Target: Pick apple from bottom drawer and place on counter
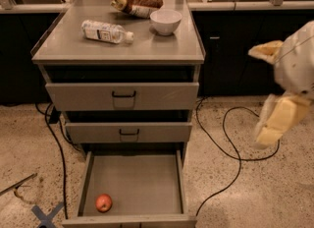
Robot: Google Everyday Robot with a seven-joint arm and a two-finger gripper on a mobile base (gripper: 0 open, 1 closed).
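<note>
While the bottom drawer sits pulled all the way out, the apple is just lying on its grey floor near the front left corner, close to the left wall. The gripper is way over at the right edge of the view, up in the air beside the cabinet at roughly the height of the two upper drawers. It's well apart from both the apple and the drawer and isn't touching any of it. It's released, not clenched, though it's just a pale blur. The counter has a plastic bottle lying on its side, a white bowl and a snack bag at the back. A black cable loops across the floor below the gripper.
</note>
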